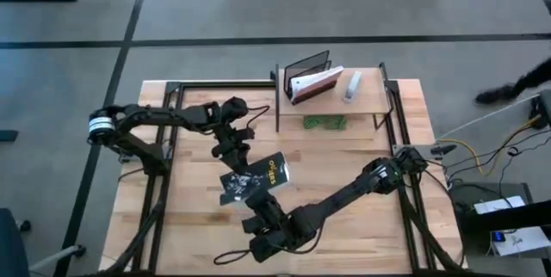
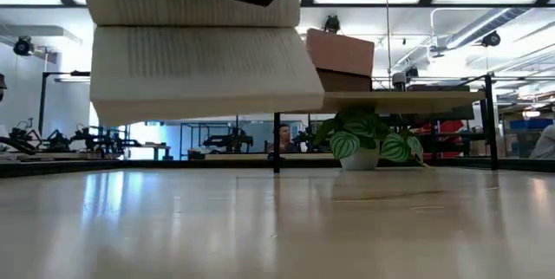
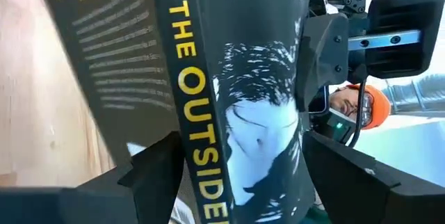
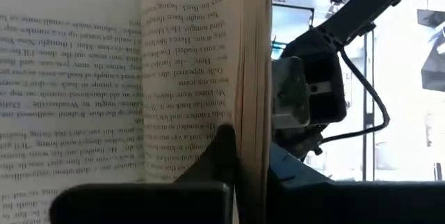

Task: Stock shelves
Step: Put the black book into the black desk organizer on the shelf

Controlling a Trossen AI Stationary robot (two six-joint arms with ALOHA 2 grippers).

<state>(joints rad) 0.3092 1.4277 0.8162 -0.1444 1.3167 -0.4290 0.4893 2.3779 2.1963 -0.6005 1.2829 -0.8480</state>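
Both grippers, L (image 1: 238, 167) & R (image 1: 258, 198), clamped on black book (image 1: 255, 178) mid-table; shelf (image 1: 340, 96) well apart.

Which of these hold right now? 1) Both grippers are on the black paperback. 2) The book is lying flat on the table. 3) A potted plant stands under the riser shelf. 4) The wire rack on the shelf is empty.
1) True: the left gripper and right gripper both grip the black paperback.
2) False: the low view shows it held off the tabletop.
3) True: the potted plant stands beneath the riser shelf.
4) False: the wire rack holds a leaning book.
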